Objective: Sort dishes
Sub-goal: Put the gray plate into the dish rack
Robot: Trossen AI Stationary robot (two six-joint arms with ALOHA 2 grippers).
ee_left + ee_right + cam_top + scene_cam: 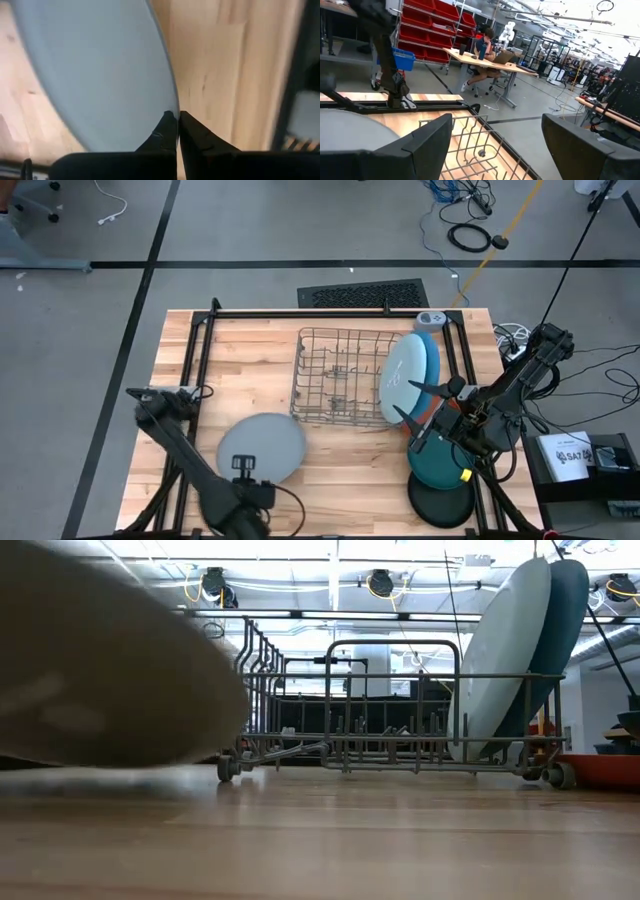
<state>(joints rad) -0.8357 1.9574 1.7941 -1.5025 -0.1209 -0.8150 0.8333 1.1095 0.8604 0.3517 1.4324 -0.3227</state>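
Observation:
A grey round plate (262, 446) is near the table's front left, and my left gripper (243, 466) is shut on its near rim; it fills the low view's left (100, 670). A pale blue plate (402, 378) and a blue plate (430, 358) stand on edge in the right end of the wire rack (335, 375). My right gripper (412, 406) hovers open and level beside them, touching nothing. Under that arm lie a teal plate (440, 465), a black plate (440, 505) and something orange (428, 416). My left gripper pinches the grey plate's rim (170, 111) at its near edge between its two fingertips, coming from above and pointing down. The plate slants with that near edge raised. Whether its far edge is on the table, I cannot tell.
The wire rack stands mid-table, its left part bare of dishes. A black frame (200, 330) runs along the table's far and side edges. Bare wood lies between the grey plate and the rack.

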